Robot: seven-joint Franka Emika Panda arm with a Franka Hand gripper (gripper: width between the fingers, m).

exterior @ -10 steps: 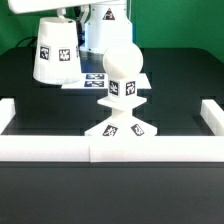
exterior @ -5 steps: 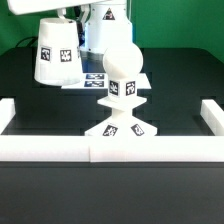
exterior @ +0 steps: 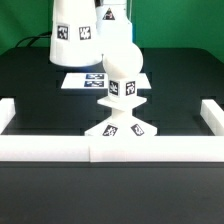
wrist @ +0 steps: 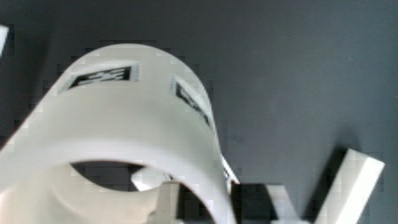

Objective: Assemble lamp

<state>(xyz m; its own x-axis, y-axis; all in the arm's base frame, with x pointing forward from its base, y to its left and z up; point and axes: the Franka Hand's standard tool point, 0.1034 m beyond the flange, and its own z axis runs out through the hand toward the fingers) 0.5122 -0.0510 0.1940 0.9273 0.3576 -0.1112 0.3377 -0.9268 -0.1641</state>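
Since the earlier frames the shade [exterior: 77,33] has been lifted higher and carried toward the exterior view's right, so that it now hangs above and slightly toward the exterior view's left of the bulb [exterior: 122,62], apart from it. The gripper is hidden above the frame edge in the exterior view, and in the wrist view only dark blurred shapes are seen past the shade's [wrist: 134,130] open end; how the jaws stand cannot be told directly, though the shade being held clear of the table suggests that it is pinched somewhere near its narrow top. The shade is seen as a truncated cone of matte white plastic with black-and-white tags on its wall, hollow and open at the wide end. It is judged to be light and stiff, with a smooth wall that could slip or swing in a two-finger pinch, so a hold at the narrow rim is thought best. Below it, the bulb is seated upright on the base [exterior: 118,128], which rests just behind the front border rail [exterior: 110,148]. Behind the lamp, the marker board [exterior: 84,80] lies flat on the black table [exterior: 180,75]. The lowering of the shade over the bulb is judged to be the step not yet done.
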